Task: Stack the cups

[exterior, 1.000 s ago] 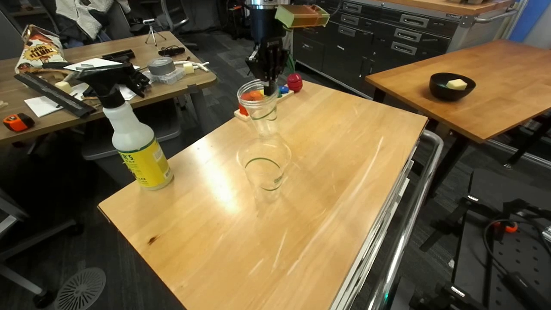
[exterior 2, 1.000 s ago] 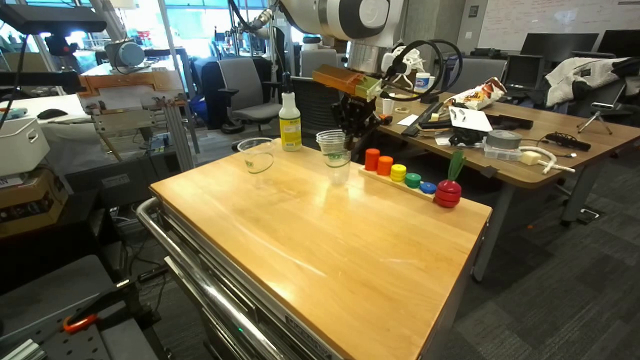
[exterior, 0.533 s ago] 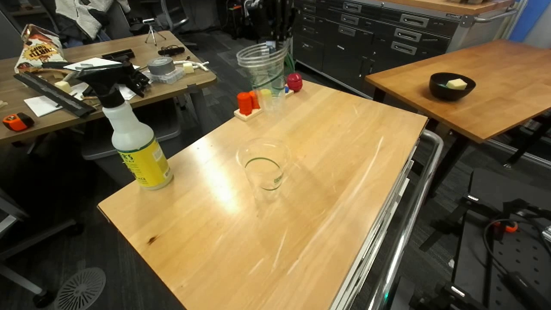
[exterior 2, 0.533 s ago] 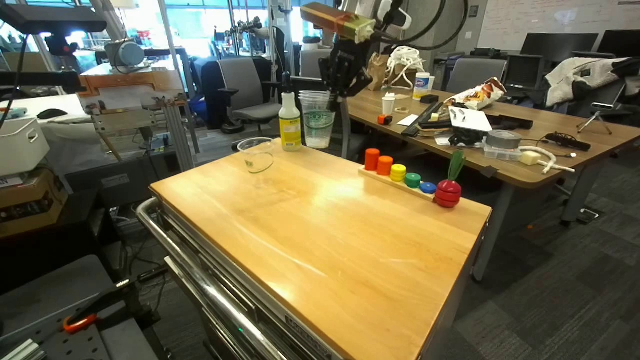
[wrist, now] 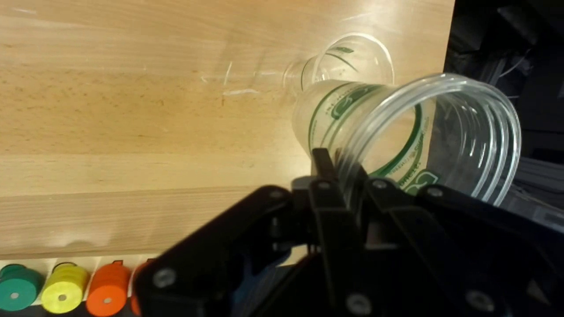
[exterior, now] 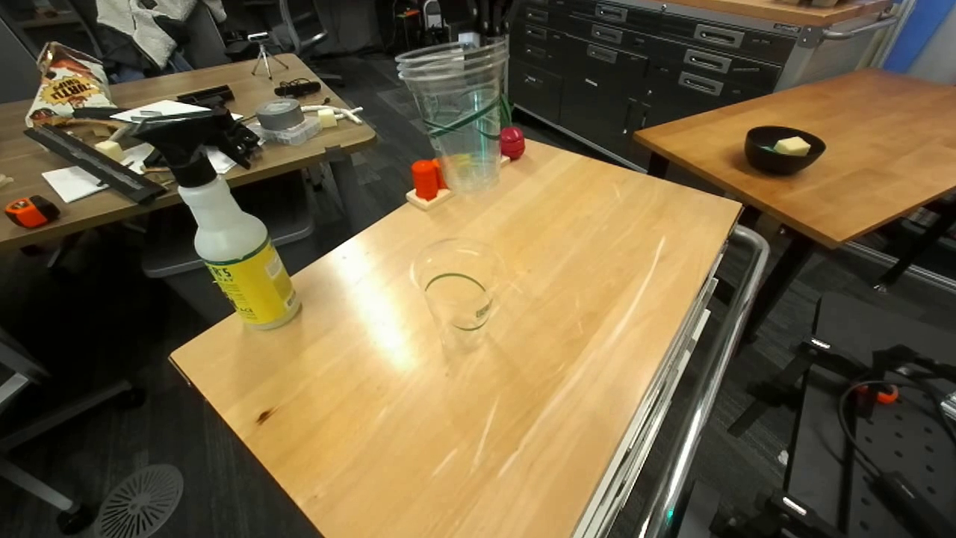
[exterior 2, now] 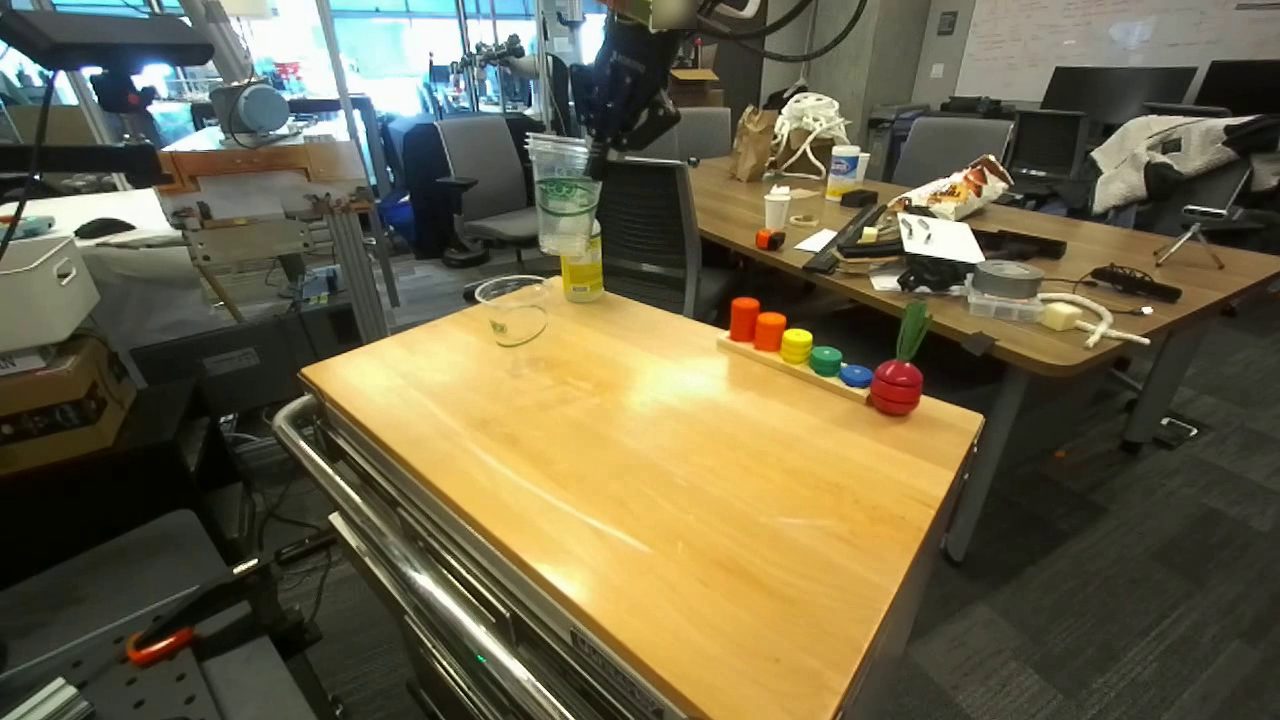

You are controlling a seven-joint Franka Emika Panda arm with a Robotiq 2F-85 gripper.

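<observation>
My black two-fingered hand [wrist: 339, 163] is pinching the rim of a nested stack of clear, green-banded plastic cups [exterior 2: 563, 197] — I am making out what look like three rims — and holding it mouth up above the pale wooden tabletop [exterior: 567, 314]. A lone clear plastic cup with a green band [exterior: 458, 295] is standing upright on it, between the corner with the white, yellow-labelled spray bottle [exterior: 231, 232] and the edge beside the long silver bar [exterior 2: 402, 561]. The coming move is turning on this: from my hand, the lone cup is standing lower and off towards the bar's edge, away from the edge where the rainbow-coloured peg toy [exterior 2: 797, 347] is sitting. In the wrist view the stack is overlapping the cup, yet in both exterior views the two are showing apart, so I am judging them near but not lined up. The stack's long axis is leaning slightly; I am reckoning on shifting towards the bar's edge, straightening, then centring base over mouth. Landing off-centre, I am risking tipping it.
</observation>
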